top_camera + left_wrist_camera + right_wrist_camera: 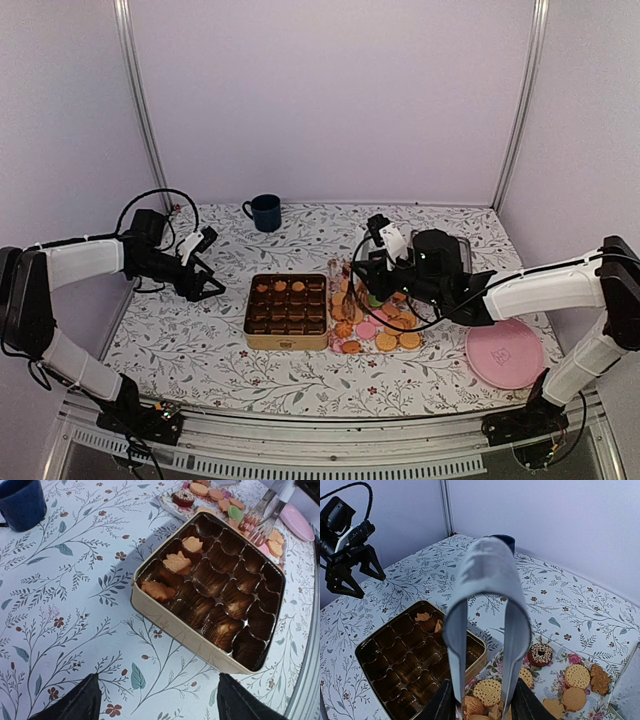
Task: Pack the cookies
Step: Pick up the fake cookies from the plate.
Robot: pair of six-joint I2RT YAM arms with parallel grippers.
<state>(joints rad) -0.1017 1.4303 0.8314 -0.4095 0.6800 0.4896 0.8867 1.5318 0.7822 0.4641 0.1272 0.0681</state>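
- The left arm (85, 262) was bent at the elbow and held low over the table. The left gripper (207, 287) was poised over the floral cloth, its jaws set wide apart with nothing between them.
- A dark blue mug (266, 212) was seen beyond that gripper, off to its right.
- A gold tin (287, 341) was set ahead of the left gripper and well apart from it. Three leaf-shaped cookies (177, 562) were laid flat in cups, in a row along one edge. Which way their tips pointed could not be made out.
- More cookies (386, 340), round and so without a long axis, were spread flat on a floral tray (559, 656) directly beneath the right gripper (485, 707).
- The right gripper was angled downward from a stretched-out arm and was clamped on grey tongs (490, 565). The bend was uppermost and the long axis was run down toward the tray. The tips were cut off in the wrist view.
- A pink plate (505, 354) was seen to the right of the right gripper, beside its forearm.
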